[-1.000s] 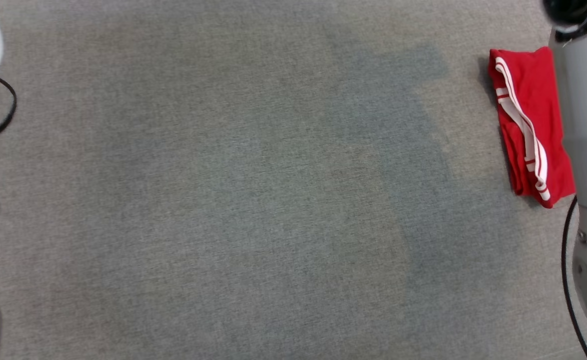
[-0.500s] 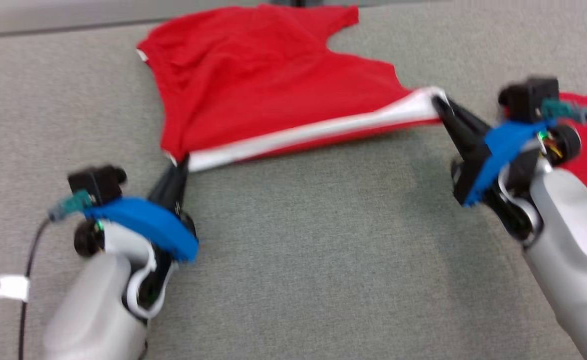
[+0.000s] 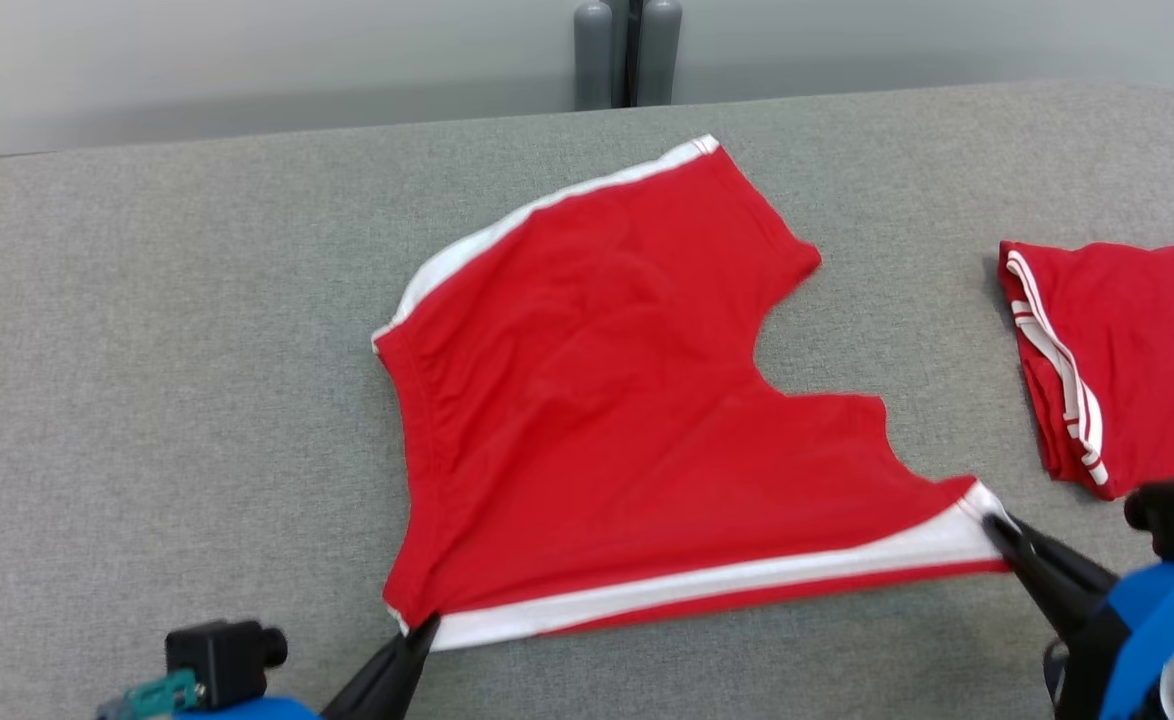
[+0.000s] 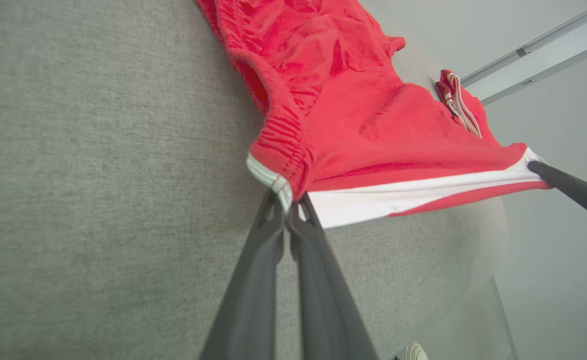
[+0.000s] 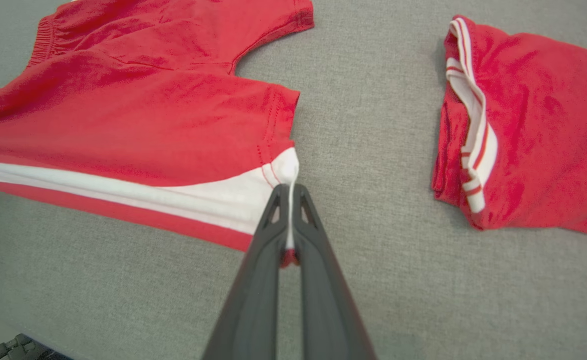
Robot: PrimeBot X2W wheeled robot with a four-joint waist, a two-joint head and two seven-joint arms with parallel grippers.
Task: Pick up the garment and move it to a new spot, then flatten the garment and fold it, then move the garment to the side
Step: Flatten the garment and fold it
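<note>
The garment [image 3: 627, 400] is a pair of red shorts with white side stripes, spread across the middle of the grey surface. My left gripper [image 3: 425, 628] is shut on its near-left corner at the waistband, and the left wrist view shows the garment [image 4: 373, 130] pinched between the left gripper's [image 4: 288, 200] tips. My right gripper [image 3: 995, 522] is shut on the near-right corner, at the white stripe of a leg hem. In the right wrist view the garment [image 5: 138, 120] has white cloth caught in the right gripper [image 5: 288, 187]. The near edge is stretched taut between both.
A second red piece with white stripes [image 3: 1117, 360] lies folded at the right, also seen as a folded red piece [image 5: 523, 125] in the right wrist view. The grey padded surface [image 3: 167, 350] ends at a far edge, with two grey cylinders [image 3: 627, 55] behind it.
The head view has shifted greatly between frames. The garment now lies flatter and nearer, its near edge pulled toward me by both grippers, which sit lower in the head view.
</note>
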